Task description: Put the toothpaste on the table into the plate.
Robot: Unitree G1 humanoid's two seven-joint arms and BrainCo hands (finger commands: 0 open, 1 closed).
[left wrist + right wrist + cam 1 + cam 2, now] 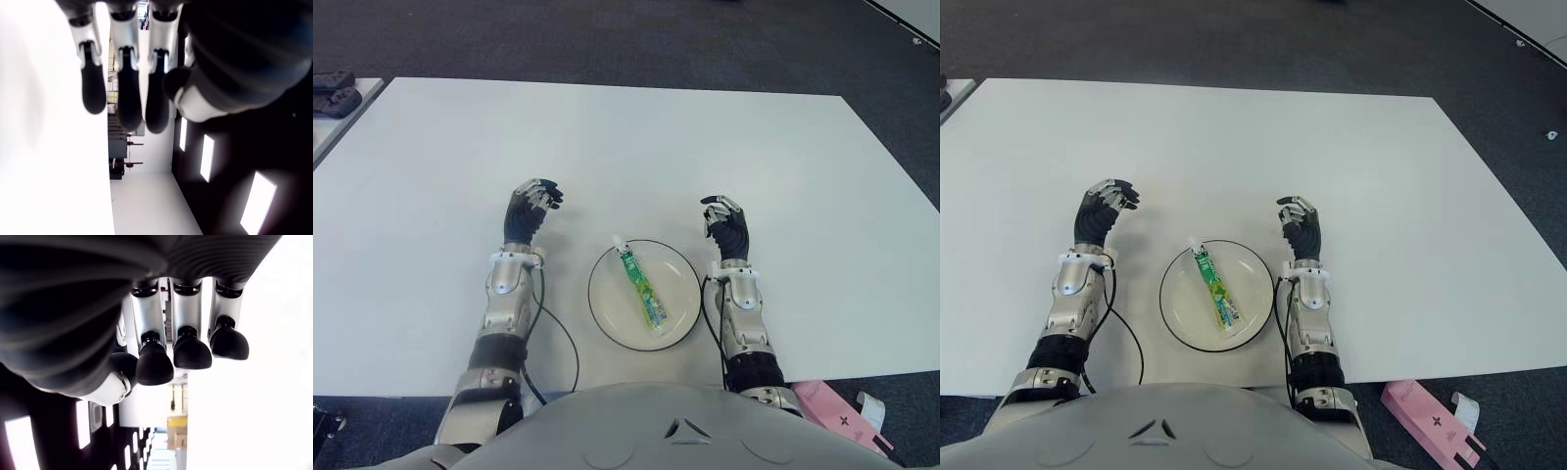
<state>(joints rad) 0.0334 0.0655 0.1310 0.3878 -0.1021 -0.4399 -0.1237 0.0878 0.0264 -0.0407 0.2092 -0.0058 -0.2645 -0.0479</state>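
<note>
Place: a large indoor room, like a lab or an open office used for robot tests.
Floor: dark grey carpet [607, 39] lies beyond the left hand [530, 210] and the right hand [726, 227], all around the work surface.
Work surface: a wide white table [636, 147] under both hands, plain and without any cloth.
Side furniture: a second pale table edge [335, 125] far to the left of the left hand, with dark devices [333, 93] on it.
Ceiling: long rectangular light panels [208, 156] show behind the left hand in its wrist view.
Background: past the left fingers [130, 98], dark racks or stands [120, 147] stand by a pale wall; details unclear.
Floor clutter: a pink box [1430, 423] lies near the right arm.
</note>
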